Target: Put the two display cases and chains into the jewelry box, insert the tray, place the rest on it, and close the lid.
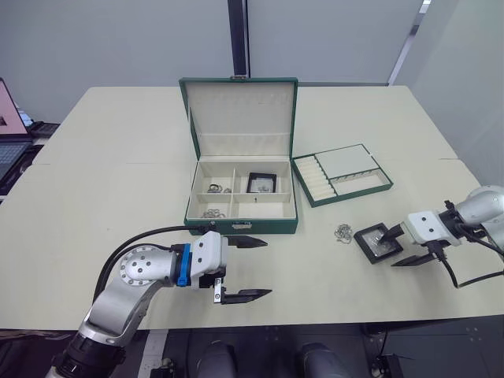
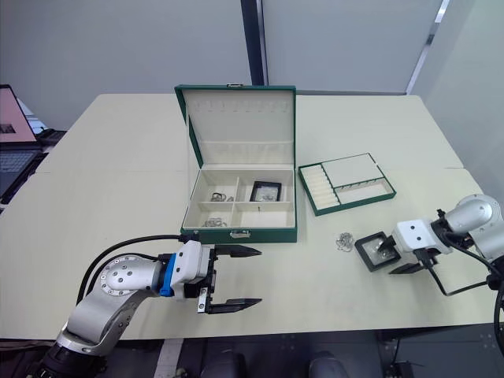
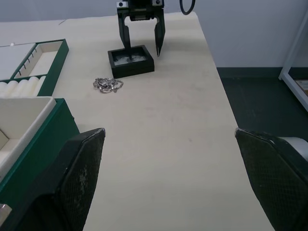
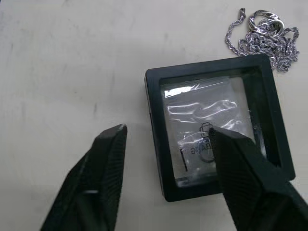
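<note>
Cream table (image 1: 118, 181), grey walls (image 1: 110, 39)

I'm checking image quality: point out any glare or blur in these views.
Right wrist view: white glare streaks across the clear face of the display case; the right pincer looms large. Left wrist view: the left pincer's fingers look soft up close, the chain stays crisp.

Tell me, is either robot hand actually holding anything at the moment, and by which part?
Nothing is held. The left gripper is open above bare table. The right gripper is open astride one edge of a display case on the table, not closed on it.
</note>
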{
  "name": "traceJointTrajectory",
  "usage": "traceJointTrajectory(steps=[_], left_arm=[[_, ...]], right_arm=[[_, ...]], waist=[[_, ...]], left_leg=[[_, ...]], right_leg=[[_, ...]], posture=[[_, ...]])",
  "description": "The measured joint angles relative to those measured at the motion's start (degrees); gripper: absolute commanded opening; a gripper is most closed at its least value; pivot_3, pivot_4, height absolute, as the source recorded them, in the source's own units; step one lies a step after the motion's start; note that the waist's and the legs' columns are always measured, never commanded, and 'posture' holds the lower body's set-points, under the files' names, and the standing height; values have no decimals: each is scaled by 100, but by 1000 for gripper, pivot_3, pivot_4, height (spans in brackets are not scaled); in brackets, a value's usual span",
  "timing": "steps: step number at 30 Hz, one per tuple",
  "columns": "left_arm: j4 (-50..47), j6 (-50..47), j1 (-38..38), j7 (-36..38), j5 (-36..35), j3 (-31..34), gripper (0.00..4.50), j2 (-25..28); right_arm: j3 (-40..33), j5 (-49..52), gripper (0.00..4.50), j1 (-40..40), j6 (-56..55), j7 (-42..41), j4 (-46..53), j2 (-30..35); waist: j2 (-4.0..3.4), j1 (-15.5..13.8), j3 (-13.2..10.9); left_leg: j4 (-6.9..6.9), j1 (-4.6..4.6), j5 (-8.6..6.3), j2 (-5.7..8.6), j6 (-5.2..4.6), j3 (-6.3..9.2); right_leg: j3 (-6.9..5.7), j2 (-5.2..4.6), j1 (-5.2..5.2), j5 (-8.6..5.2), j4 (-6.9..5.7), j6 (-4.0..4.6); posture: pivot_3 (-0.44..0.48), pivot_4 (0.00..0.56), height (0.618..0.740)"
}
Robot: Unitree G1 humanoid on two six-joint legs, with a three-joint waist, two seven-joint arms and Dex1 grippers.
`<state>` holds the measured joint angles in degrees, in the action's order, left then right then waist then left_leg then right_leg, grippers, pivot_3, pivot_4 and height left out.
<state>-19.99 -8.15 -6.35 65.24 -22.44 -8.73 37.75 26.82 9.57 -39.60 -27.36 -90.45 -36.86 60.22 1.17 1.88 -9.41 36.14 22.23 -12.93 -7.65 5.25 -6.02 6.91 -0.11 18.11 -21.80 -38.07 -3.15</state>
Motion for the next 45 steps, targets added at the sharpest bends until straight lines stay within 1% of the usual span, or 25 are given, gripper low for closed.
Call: traceJointTrajectory(steps=[7,14,18,24,25,33,38,40,42,45], left_arm=[[0,-11,-3,-90,28,-31,4500,-1],[0,-11,-23,-99,33,-61,4500,-12],[1,-11,-69,-100,49,-99,4500,-46],[2,-11,-79,-92,84,-106,4500,-46],[2,-11,-83,-91,86,-106,4500,-46],[12,-11,-178,-85,74,-106,4500,-109],[10,-136,-279,-219,-109,-30,4500,-224],[-56,-354,-272,-369,-336,219,4500,-215],[-244,-664,-257,-571,-695,628,4500,-147],[-438,-1022,-162,-744,-1173,1245,4500,24]], right_arm=[[54,6,2423,-27,-88,-1,-77,-38],[54,66,2423,-15,-85,-2,23,-37],[53,69,1666,34,-82,-2,62,-37],[48,70,133,64,-80,-4,62,-38],[41,70,33,64,-78,-4,63,-38],[26,258,33,175,184,-4,310,12],[10,826,33,193,1130,-5,1138,334],[-53,1269,33,181,1908,-5,1849,571],[-213,1716,33,16,2812,-7,2565,737],[-510,1963,33,-475,3855,21,3284,580]], waist=[[0,0,0],[0,0,0],[0,0,0],[0,0,0],[0,1,0],[0,0,0],[-8,-2,-4],[-12,8,-6],[-14,24,-7],[-14,60,-7]], left_leg=[[-4,-26,0,-2,0,-22],[-5,-32,0,-3,0,-25],[-4,-33,0,-3,0,-26],[-4,-35,0,-3,0,-26],[-4,-35,0,-3,0,-26],[-4,-35,0,-3,-1,-26],[-6,-35,-1,-3,-1,-25],[-10,-34,-1,-4,-1,-23],[-14,-34,-1,-7,-1,-21],[-16,-34,-2,-7,-1,-18]], right_leg=[[16,-1,-8,0,0,0],[19,0,-13,0,0,0],[19,-1,-14,0,1,0],[20,-1,-15,0,1,0],[19,-1,-16,0,1,0],[20,-1,-17,0,1,0],[19,-1,-17,0,0,0],[21,0,-15,0,-1,0],[22,1,-13,0,-2,0],[20,2,-15,0,-2,0]], posture=[[0,150,740],[0,150,740],[0,150,740],[0,150,740],[0,150,740],[0,150,740],[0,150,740],[0,150,740],[0,150,740],[0,150,740]])
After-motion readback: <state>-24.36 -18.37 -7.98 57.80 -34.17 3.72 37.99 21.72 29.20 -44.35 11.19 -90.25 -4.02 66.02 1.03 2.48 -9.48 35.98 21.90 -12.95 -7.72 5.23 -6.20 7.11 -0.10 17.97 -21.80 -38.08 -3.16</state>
